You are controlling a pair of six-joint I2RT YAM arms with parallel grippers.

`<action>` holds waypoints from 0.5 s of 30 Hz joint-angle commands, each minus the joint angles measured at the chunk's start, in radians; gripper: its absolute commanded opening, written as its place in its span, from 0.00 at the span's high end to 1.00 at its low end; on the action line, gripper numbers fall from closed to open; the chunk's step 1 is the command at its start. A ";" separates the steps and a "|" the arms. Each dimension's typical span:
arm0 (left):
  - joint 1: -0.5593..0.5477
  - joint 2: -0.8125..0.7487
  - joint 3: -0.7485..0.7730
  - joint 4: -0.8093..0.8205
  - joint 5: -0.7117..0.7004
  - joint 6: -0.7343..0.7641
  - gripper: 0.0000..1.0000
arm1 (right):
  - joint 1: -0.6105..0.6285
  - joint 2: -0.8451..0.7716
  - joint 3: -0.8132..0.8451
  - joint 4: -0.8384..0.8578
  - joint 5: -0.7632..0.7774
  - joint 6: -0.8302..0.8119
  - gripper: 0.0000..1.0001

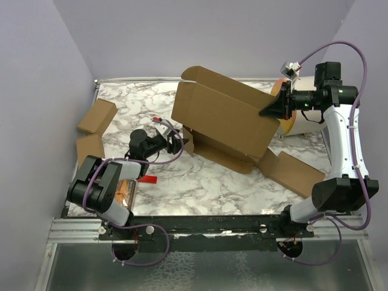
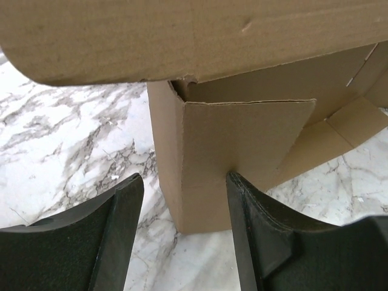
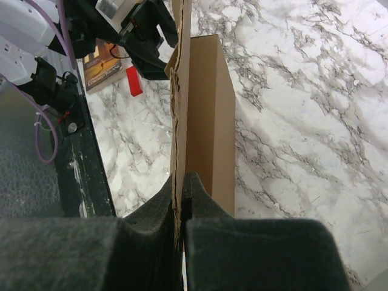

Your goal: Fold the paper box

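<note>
The paper box (image 1: pixel 224 118) stands half-raised in the middle of the marble table, its big lid panel tilted up and its flaps spread below. My right gripper (image 1: pixel 270 109) is shut on the panel's right edge. In the right wrist view that thin cardboard edge (image 3: pixel 179 91) runs straight into the closed gripper (image 3: pixel 182 179). My left gripper (image 1: pixel 176 140) is low at the box's left lower corner. The left wrist view shows it open (image 2: pixel 183 176), with an upright corner flap (image 2: pixel 206 157) just ahead between the fingertips (image 2: pixel 248 224).
Two small brown boxes (image 1: pixel 97 116) (image 1: pixel 90 148) lie at the left, a flap of the big box at the right front. A cream cylinder with an orange end (image 1: pixel 298 121) sits behind the right gripper. A red strip (image 1: pixel 148 179) lies by the left arm. Purple walls close in on both sides.
</note>
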 commanded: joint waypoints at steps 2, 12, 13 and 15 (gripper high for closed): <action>-0.020 0.046 0.002 0.184 -0.069 -0.041 0.42 | 0.006 0.016 0.027 -0.022 0.003 -0.028 0.99; -0.061 0.129 0.019 0.299 -0.173 -0.053 0.46 | 0.006 0.028 0.029 -0.032 0.005 -0.036 0.99; -0.064 0.135 0.024 0.300 -0.183 -0.054 0.46 | 0.006 0.028 0.029 -0.032 0.004 -0.037 0.99; -0.070 0.147 0.034 0.300 -0.193 -0.055 0.48 | 0.006 0.031 0.028 -0.033 0.003 -0.039 0.99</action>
